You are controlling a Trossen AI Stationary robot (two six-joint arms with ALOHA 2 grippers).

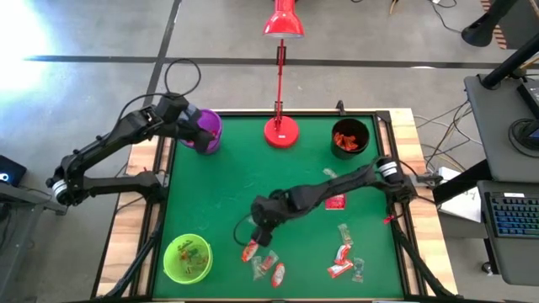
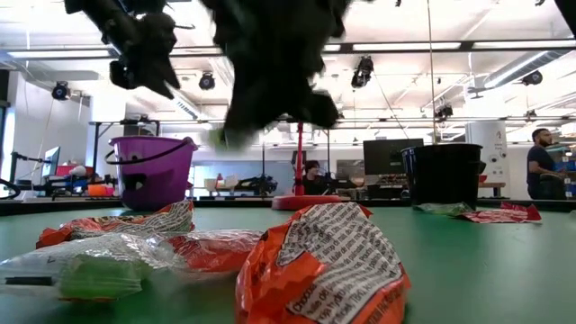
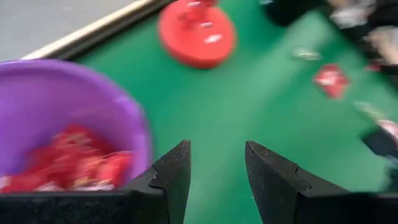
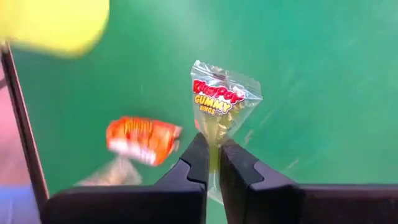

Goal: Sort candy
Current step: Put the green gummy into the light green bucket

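The right gripper point(image 4: 212, 163) sits low over the near middle of the green felt table point(image 1: 244, 168), its jaws pinched shut on a clear plastic gummy-candy packet with red and yellow lettering point(image 4: 219, 102). An orange-wrapped candy point(image 4: 142, 138) lies just beside it, and more red, white and clear wrapped candies point(image 1: 341, 252) are scattered along the near edge, towards the right. The left gripper point(image 3: 217, 171) hovers at the far left with its jaws parted and empty, over a purple plastic bucket point(image 1: 205, 130) holding red sweets. A lime-green bowl point(image 1: 187, 257) sits near left, a black cup point(image 1: 350, 137) far right, and a red lamp base point(image 1: 281, 131) far centre.
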